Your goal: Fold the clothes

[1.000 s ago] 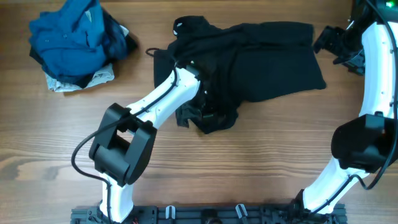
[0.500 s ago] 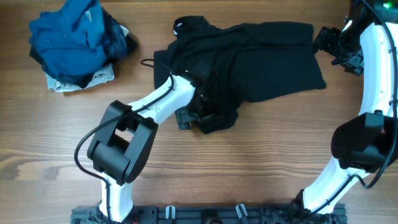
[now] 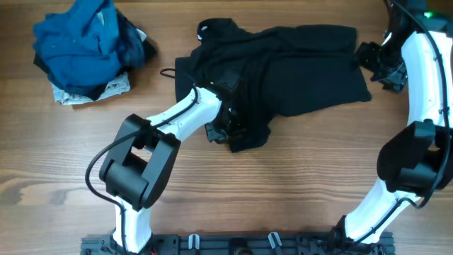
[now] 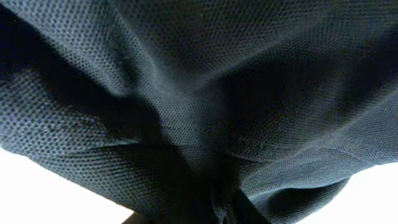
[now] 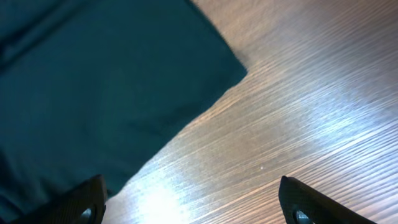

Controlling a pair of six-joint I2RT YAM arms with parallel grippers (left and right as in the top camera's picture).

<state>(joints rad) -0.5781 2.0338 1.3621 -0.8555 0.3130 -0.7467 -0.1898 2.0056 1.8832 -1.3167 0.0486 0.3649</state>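
The right arm (image 3: 425, 85) has edged toward the black shirt (image 3: 304, 64) on the desk (image 3: 283, 198), fingers (image 5: 297, 200) wide apart beside its corner, ready to pinch. The left arm (image 3: 184, 117) has its fingers buried in the bunched hem, so I cannot tell their grip.

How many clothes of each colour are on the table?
Black shirt: 1
Bright blue garment: 1
Navy garment: 1
Pale grey cloth: 1
Total: 4
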